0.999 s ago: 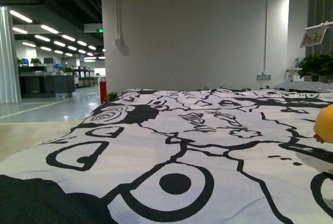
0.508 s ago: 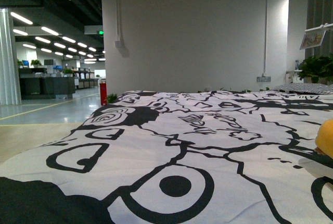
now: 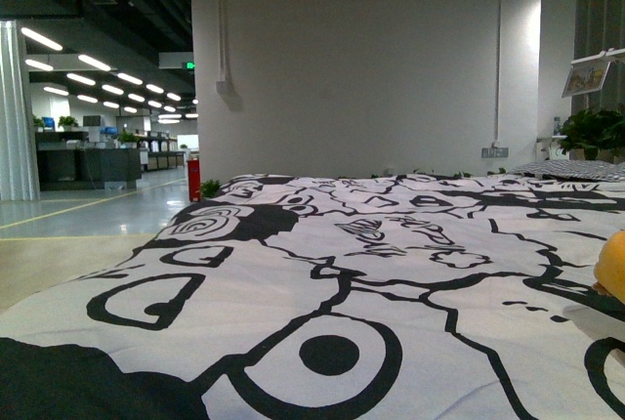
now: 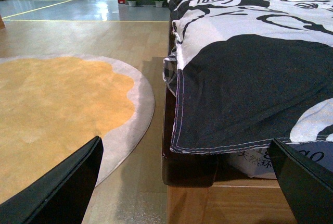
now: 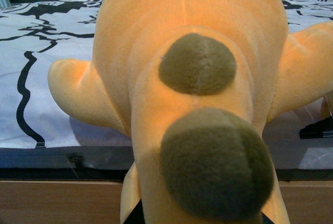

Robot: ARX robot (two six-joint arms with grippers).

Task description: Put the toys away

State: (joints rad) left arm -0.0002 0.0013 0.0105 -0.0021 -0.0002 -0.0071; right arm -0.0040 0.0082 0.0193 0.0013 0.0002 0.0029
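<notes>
One yellow-orange plush toy [image 5: 192, 78] is filling the right wrist view. Its rounded body is being held above the black-and-white cover [image 5: 47, 52] at the bed's near edge, with its lower part showing in front of the wooden bed frame [image 5: 57, 203]. Two brownish round patches are facing the camera, and a stubby limb is sticking out on either side. In the front view the toy is showing only as a yellow sliver at the far right, held above the cover.

Only two dark slivers of the right gripper [image 5: 202, 218] are peeking out beside the toy's lower end, but it is gripping the plush.

Off the bed, the left gripper [image 4: 184, 148] is hanging with its black fingers [image 4: 67, 187] spread wide and nothing between them. It is facing a corner where the cover is draping over the frame. A round orange rug [image 4: 52, 104] is lying on the wooden floor just beside the bed.

Beyond the bed a white wall [image 3: 361, 68] is standing, with a potted plant [image 3: 596, 132] at its right.
</notes>
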